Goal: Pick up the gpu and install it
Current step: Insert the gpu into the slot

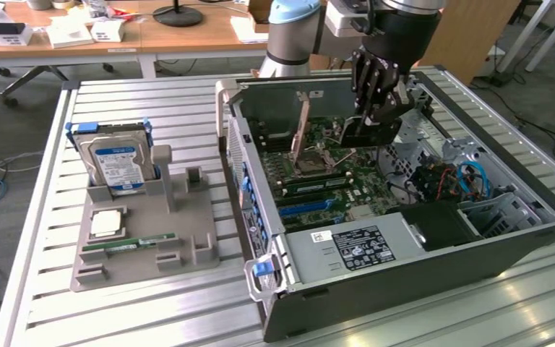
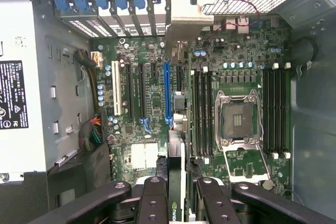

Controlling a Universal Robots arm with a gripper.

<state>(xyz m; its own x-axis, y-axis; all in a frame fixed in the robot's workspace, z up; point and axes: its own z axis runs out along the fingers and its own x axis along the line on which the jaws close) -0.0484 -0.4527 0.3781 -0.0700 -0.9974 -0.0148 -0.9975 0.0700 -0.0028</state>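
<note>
Wooden desks (image 1: 191, 36) cluttered with boxes stand along the back of the room. In front of them is a slatted metal counter (image 1: 142, 311). On it an open case (image 1: 509, 246) lies on its side with the board (image 1: 355, 188) facing up and the power supply (image 1: 350, 246) at the near end.

The arm reaches down into the case, and its gripper (image 1: 374, 108) hangs over the far part of the board. From where I stand, the fingers (image 1: 386, 101) are drawn in narrow and clamped on the gpu (image 1: 360, 135), one on each face, so the card hangs on edge below them with its dark side towards me.

In the wrist view the gripper (image 2: 178, 192) sits low and the gpu (image 2: 178, 140) runs edge-on away from it. There the card lies between the blue slot (image 2: 167, 93) and the memory slots beside the socket (image 2: 239, 119). Its far end (image 2: 184, 19) is well short of the slot openings in the rear wall. I cannot tell whether its lower edge is touching a slot.

Well apart from the case, on the exterior view's left, is a grey tray (image 1: 191, 238). A hard drive (image 1: 118, 163) stands upright at its far end. A chip (image 1: 107, 223) lies flat nearer me, and a green memory stick (image 1: 128, 246) lies just in front of the chip.
</note>
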